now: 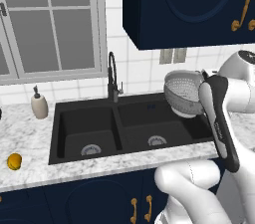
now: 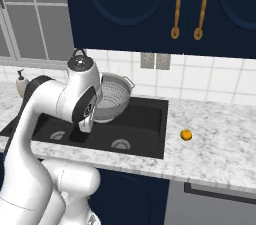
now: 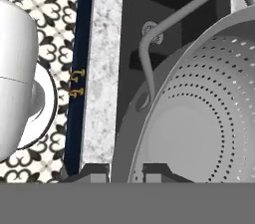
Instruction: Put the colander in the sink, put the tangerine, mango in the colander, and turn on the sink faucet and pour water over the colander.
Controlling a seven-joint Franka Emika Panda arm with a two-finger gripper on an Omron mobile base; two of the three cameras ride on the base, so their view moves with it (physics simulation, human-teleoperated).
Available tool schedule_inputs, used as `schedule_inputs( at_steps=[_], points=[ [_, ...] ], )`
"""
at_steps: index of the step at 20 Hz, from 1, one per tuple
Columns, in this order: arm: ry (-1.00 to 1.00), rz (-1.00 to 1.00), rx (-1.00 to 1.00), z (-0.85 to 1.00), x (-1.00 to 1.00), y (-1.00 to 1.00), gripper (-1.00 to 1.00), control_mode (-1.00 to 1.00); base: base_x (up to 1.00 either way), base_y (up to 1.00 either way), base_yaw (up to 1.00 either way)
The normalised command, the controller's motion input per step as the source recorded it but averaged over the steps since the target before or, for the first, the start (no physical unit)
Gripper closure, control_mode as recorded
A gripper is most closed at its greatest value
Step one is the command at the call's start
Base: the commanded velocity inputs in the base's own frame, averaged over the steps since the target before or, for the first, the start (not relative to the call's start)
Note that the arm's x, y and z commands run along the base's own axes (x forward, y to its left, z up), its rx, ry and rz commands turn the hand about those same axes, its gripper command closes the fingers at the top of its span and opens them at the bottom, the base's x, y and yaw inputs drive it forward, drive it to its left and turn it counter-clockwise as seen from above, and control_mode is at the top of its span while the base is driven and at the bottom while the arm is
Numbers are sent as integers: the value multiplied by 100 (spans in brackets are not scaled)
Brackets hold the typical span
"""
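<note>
My gripper [image 3: 125,172] is shut on the rim of the colander [image 1: 183,94], a round perforated metal bowl. The bowl hangs tilted above the right basin of the black sink [image 1: 69,118], one thin handle arching up beside the fingers. From the right side the colander [image 2: 114,100] shows just behind my arm, over the sink [image 2: 150,119]. The mango [image 1: 14,161] lies on the counter left of the sink. The tangerine [image 2: 186,135] rests on the counter to its right. The sink faucet [image 1: 112,76] stands behind the basin divider. Water is out of view.
A beige soap dispenser [image 1: 39,103] stands at the back left of the sink. Dark blue wall cabinets [image 1: 189,4] hang above the right basin. The marble counter [image 2: 220,134] stretches right of the sink, and a window [image 1: 50,24] sits to the left of the faucet.
</note>
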Motion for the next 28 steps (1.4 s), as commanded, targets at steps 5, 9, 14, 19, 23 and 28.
schedule_inputs(
  at_steps=[5,9,14,19,23,28],
  points=[
    [8,12,0,16,-2,100,100,-100,0,0,0],
    [13,10,0,11,0,100,100,-100,0,0,0],
    [12,5,0,7,0,100,100,-100,0,0,0],
    [5,0,0,0,2,100,100,-100,0,0,0],
    [1,-3,0,0,2,100,100,-100,0,0,0],
    [0,-12,0,0,14,98,100,-100,0,0,0]
  ],
)
